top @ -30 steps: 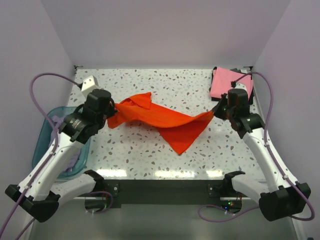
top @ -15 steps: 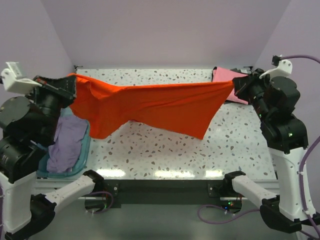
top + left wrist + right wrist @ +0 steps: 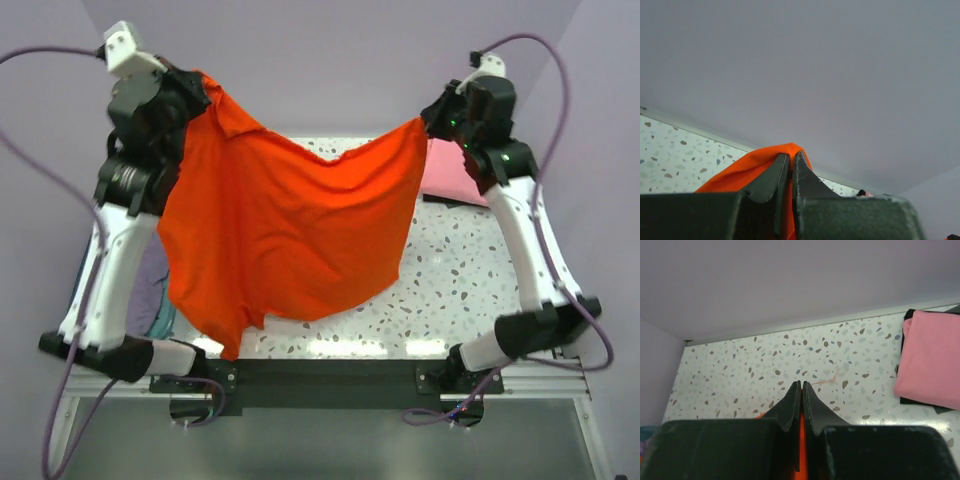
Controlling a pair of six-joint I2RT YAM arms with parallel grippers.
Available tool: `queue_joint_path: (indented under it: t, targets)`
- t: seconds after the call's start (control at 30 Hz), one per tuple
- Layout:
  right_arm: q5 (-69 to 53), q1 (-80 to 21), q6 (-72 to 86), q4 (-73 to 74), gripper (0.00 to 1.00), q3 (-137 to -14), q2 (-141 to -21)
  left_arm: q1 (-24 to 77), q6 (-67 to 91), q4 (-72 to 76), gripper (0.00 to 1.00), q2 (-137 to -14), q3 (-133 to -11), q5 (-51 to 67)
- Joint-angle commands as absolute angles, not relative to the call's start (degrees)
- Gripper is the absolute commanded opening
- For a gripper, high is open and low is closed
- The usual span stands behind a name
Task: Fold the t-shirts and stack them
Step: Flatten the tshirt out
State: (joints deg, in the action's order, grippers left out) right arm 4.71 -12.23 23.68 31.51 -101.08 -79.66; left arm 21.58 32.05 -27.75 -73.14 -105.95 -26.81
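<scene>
Top external: orange-red t-shirt (image 3: 290,240) aloft (slack top edge)

top: high above near edge, looking down on table (image 3: 450,280) | wrists: close over own fingers (image 3: 767,182), facing back wall (image 3: 815,75) (right shares pink shirt (image 3: 932,357) with top)

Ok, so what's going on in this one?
Both arms are holding the orange-red t-shirt up in the air, stretched between them. The left claw and the right claw are each shut on a top corner, so the cloth hangs spread above the table. It is not yet folded. A pink t-shirt lies folded at the table's far right. A lavender t-shirt shows at the left, mostly hidden.
</scene>
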Motion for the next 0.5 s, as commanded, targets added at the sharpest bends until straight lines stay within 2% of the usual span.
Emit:
queue_joint_path:
  t: [0.0,0.07,0.17,0.2,0.27,0.33,0.4,0.47]
  targets:
    - [-2.96,-10.81,22.23,21.73,0.00,-103.69,-91.53,13.28,33.84,-15.49,0.00,-83.56,-106.42,-9.54]
    - [-4.39,-10.37,22.15,19.96,0.00,-106.59,-96.31,9.59,34.71,-10.82,0.00,-92.22,-110.02,-4.33]
    - [-5.71,-9.93,22.15,19.43,0.00,-116.78,-106.50,7.12,35.42,-12.12,0.00,-106.63,-127.30,2.35]
    - [-5.97,-9.58,22.24,20.03,0.00,-123.07,-108.61,6.77,35.59,-12.65,0.00,-110.18,-138.14,5.77]
    - [-6.42,-8.79,22.67,21.53,0.00,-132.92,-114.13,5.98,36.38,-12.40,0.00,-116.86,-146.57,7.55]
    - [-6.33,-7.74,23.64,21.45,0.00,-137.09,-116.10,4.58,37.43,-5.85,0.00,-116.29,-145.74,9.67]
    - [-5.89,-6.60,24.52,20.14,0.00,-139.38,-116.28,3.43,37.62,-1.08,0.00,-111.29,-137.78,10.28]
    - [-5.36,-5.98,24.79,19.26,0.00,-138.26,-114.62,1.94,36.83,0.62,0.00,-108.73,-136.67,10.46]
